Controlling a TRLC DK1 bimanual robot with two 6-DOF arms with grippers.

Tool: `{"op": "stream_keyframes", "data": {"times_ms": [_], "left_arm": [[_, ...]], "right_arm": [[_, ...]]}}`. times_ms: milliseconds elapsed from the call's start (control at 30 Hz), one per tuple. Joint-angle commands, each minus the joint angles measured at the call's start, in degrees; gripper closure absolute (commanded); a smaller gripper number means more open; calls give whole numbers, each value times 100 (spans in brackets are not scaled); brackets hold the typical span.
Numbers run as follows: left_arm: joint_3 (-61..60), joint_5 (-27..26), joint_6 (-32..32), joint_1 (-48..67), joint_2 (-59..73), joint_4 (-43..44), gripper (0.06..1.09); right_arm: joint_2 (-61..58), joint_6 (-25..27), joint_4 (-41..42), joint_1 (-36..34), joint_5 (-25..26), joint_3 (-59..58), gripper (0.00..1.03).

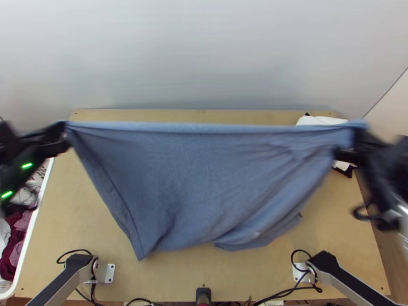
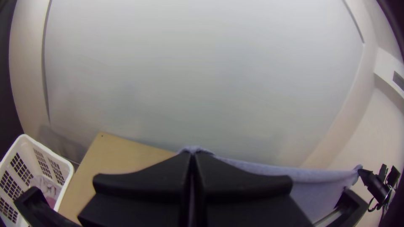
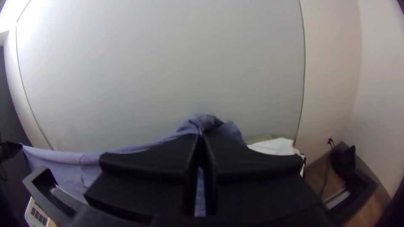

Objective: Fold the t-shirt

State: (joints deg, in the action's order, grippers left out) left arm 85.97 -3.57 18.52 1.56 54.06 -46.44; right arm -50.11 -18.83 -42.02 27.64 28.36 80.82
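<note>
The blue t-shirt (image 1: 204,183) hangs stretched between both grippers above the table, its upper edge nearly straight and its lower part drooping in loose folds towards the near side. At its left end my left gripper (image 1: 65,133) is shut on the cloth; in the left wrist view the two fingers of the left gripper (image 2: 192,155) meet on a bit of the shirt (image 2: 311,174). The opposite end is held by my right gripper (image 1: 352,140). In the right wrist view, the right gripper (image 3: 201,134) pinches a bunched part of the shirt (image 3: 204,121).
A white basket (image 1: 35,219) with clothes stands at the table's left side. White and black cloth (image 1: 319,121) lies at the table's far right, partly behind the shirt. A pale wall rises beyond the wooden table (image 1: 347,224).
</note>
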Motion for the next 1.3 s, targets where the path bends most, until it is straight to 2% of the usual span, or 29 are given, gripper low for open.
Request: {"op": "stream_keyframes", "data": {"times_ms": [0, 233, 433, 767, 900, 1167, 1233, 1267], "left_arm": [[-2173, -144, 20, -104, 614, 1664, 105], [-2603, -56, 37, -271, 2091, 3088, 105], [-2076, 41, 64, -288, 3497, 3598, 105], [-1039, 199, 72, -288, 5061, 4204, 105], [-652, 480, 72, -297, 5571, 4503, 105], [33, 639, 108, -235, 6424, 4512, 105], [60, 639, 239, -235, 6468, 4512, 101], [69, 630, 319, -235, 6459, 4468, 96]], "right_arm": [[-790, -349, 1012, -610, -955, -1595, 100], [-2592, -411, 2435, -1147, -1219, -1753, 100], [-4323, -385, 3235, -1358, -1236, -1050, 100], [-6002, -393, 3543, -1472, -1228, 303, 100], [-6398, -455, 3578, -1472, -1122, 681, 100], [-7153, -710, 3578, -1402, -929, 1121, 100], [-7189, -719, 3578, -1331, -850, 1164, 99], [-7189, -727, 3578, -1287, -797, 1164, 92]]}}
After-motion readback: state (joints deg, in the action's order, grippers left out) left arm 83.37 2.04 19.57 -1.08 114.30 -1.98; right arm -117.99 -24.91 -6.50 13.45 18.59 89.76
